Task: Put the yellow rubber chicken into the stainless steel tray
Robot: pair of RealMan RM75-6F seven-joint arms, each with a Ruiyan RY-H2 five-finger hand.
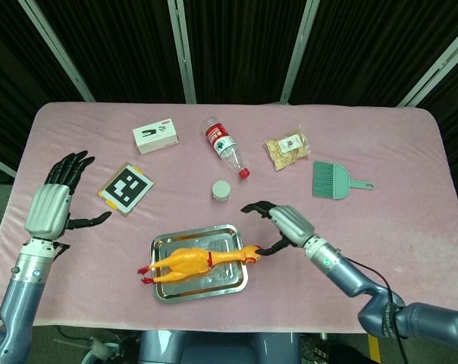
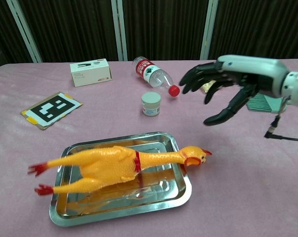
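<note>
Head view: the chicken lies across the tray near the front edge of the table. Its body is inside, while its red feet stick out past the left rim and its head reaches the right rim. The right hand sits just right of the head with its fingers spread, holding nothing. The left hand hovers well apart at the far left, also spread and empty, beside the marker card. A jar stands behind the tray.

Chest view: the chicken rests on its side in the tray, neck stretched over the right rim and legs over the left. The right hand is raised above the table, apart from the chicken, fingers splayed. The left hand does not show here.

Judging by its look, the toy is light, hollow and soft. It would squash under a tight squeeze, and the long neck and legs would likely flop. Its glossy skin may slide against the fingers. If it needs nudging fully inside, the thick body by the red neck band looks the surest place to grasp.
</note>
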